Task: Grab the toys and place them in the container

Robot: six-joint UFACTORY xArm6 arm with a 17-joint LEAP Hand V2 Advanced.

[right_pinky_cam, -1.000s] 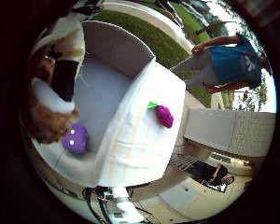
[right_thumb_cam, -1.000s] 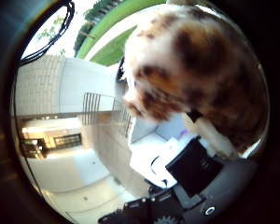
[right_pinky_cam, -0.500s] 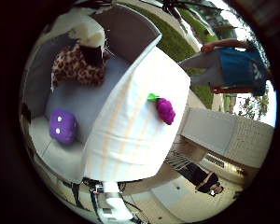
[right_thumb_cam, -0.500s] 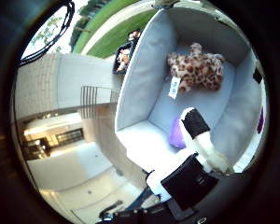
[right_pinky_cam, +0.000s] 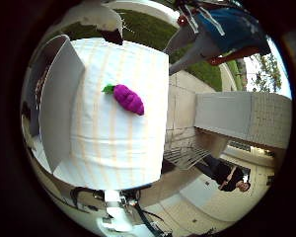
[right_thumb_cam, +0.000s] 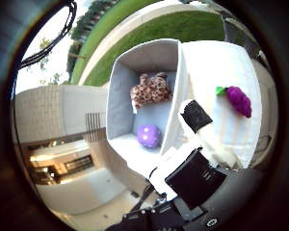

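- Purple grape toy (right_pinky_cam: 128,98) alone on the counter (right_pinky_cam: 113,148), beside the container (right_thumb_cam: 116,91).
- Leopard toy (right_thumb_cam: 151,89) and purple ball (right_thumb_cam: 149,135) already inside.
- Hand (right_thumb_cam: 202,144) empty, fingers straight.
- Next: likely reach over, grasp grapes.

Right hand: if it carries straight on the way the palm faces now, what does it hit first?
Probably the white tablecloth beside the purple grape toy, judging by the little finger side view. The right hand points a finger near the grey container wall, so the rim could come first. Depth is unclear.
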